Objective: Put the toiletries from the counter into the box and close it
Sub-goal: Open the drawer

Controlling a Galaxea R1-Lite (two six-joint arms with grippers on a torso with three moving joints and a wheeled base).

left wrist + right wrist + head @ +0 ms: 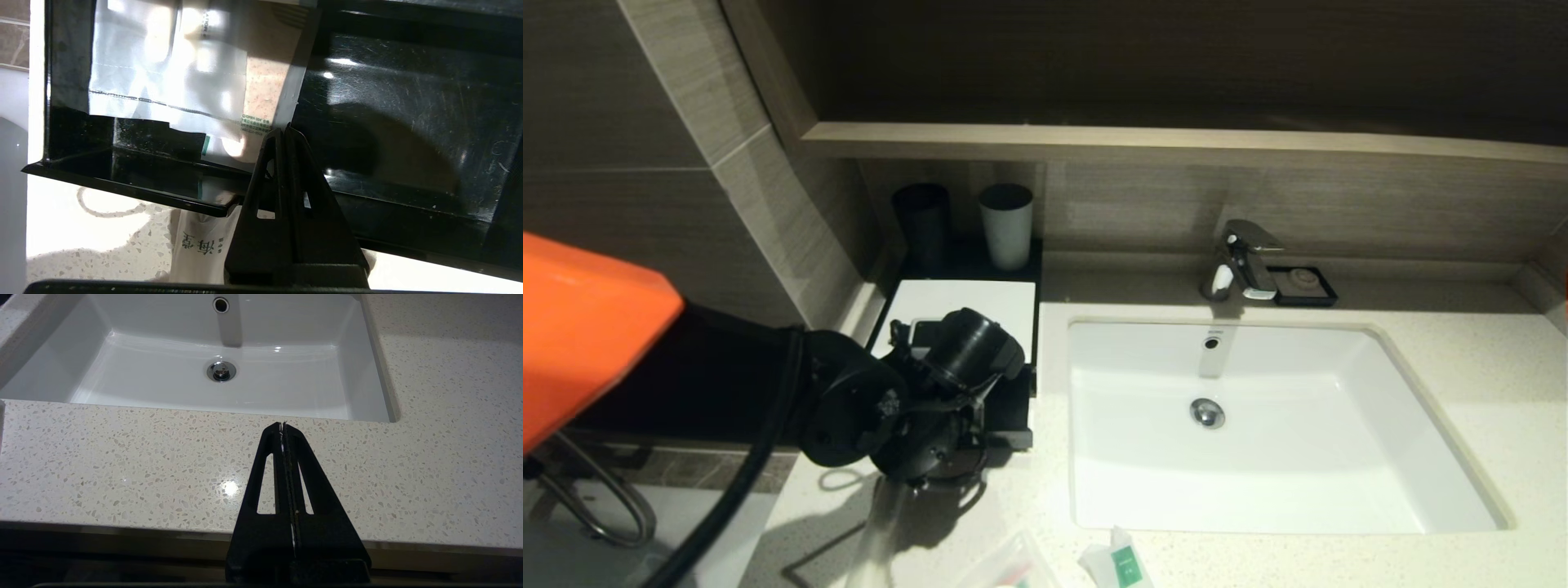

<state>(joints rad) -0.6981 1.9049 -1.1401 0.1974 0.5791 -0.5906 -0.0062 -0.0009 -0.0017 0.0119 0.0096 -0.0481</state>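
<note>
Toiletries were split between the box (964,302) and the worktop (1462,384) at this moment. At least 2 flat packets lay inside the pulled-out drawer (408,122), seen in the left wrist view, covering one part of the drawer floor while the rest showed bare black.

The left hand (284,130) was held over the drawer's front lip with its fingers pressed together; whether anything thin was pinched between them could not be told. Directly beneath it a long thin sleeve (204,245) lay on the worktop, its far end tucked under the drawer's front edge, so its long axis ran roughly in line with the fingers.

In the head view, the sleeve (882,523) stretched from the left hand toward 6 o'clock, a clear pouch (1013,563) was seen at about 5 o'clock from that hand, and a white sachet with green label (1123,563) lay beyond it, in front of the basin (1258,425).

The right hand (284,428) was closed and empty over bare worktop in front of the basin. It did not appear in the head view, so which arm was nearer the sachet could not be settled; the sleeve was judged the left arm's piece.
</note>
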